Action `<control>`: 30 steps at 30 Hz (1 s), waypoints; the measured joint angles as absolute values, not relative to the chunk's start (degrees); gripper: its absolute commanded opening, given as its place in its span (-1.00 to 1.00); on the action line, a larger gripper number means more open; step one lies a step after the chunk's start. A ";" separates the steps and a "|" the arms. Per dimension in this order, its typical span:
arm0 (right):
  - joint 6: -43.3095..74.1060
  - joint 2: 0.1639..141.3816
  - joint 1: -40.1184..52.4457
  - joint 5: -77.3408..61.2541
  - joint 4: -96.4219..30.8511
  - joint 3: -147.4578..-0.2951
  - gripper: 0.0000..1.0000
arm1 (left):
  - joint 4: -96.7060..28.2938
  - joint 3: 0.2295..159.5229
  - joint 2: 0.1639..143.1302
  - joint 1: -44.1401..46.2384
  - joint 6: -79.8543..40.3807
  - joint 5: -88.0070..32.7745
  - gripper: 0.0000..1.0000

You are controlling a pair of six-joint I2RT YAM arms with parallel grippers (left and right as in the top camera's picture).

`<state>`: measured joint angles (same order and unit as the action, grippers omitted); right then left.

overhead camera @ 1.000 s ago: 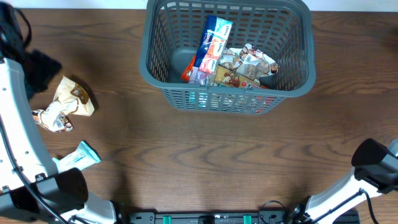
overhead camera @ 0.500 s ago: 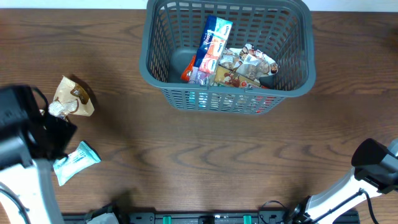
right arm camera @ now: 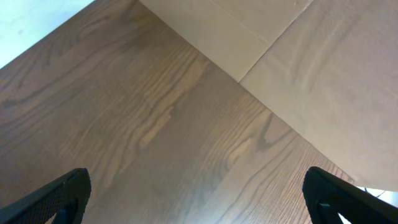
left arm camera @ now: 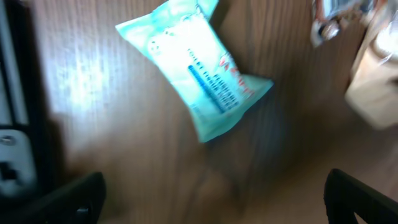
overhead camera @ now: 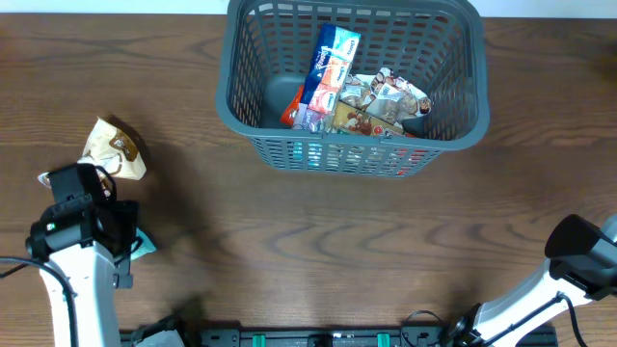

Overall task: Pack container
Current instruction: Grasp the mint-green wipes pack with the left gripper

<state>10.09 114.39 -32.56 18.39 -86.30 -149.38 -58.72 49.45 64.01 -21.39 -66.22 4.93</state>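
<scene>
The container (overhead camera: 463, 130) is a dark grey-blue slotted basket at the back centre, holding several snack packets (overhead camera: 357, 92). On the table at the left lie a beige packet (overhead camera: 118, 149) and a teal packet, mostly hidden under my left arm, with only a corner (overhead camera: 144, 247) showing. My left gripper (overhead camera: 85, 220) hovers over it. The blurred left wrist view shows the teal packet (left arm camera: 200, 73) lying flat ahead of the open, empty jaws (left arm camera: 214, 199). The beige packet (left arm camera: 378, 84) is at the right edge of that view. My right gripper (right arm camera: 199, 193) is open and empty over bare wood.
A small silver packet (left arm camera: 336, 14) lies beside the beige one. My right arm (overhead camera: 578, 258) sits at the front right corner. The table's edge (right arm camera: 236, 78) crosses the right wrist view, with tan cardboard beyond.
My left arm has swung from the far left edge down toward the front left and now covers most of the teal packet. The right arm and basket have not moved.
</scene>
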 measured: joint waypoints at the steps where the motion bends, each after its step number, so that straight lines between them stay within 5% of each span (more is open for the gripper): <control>1: 10.09 114.39 -32.56 18.39 -86.30 -149.38 0.99 | -57.69 49.45 64.69 -21.39 -67.77 4.95 0.97; 30: 10.09 114.39 -32.56 18.39 -86.30 -149.38 0.98 | -48.45 49.43 81.06 -33.76 -78.24 6.39 0.97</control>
<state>10.09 114.39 -32.56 18.39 -86.30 -149.38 -48.45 49.43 81.06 -33.76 -78.24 6.39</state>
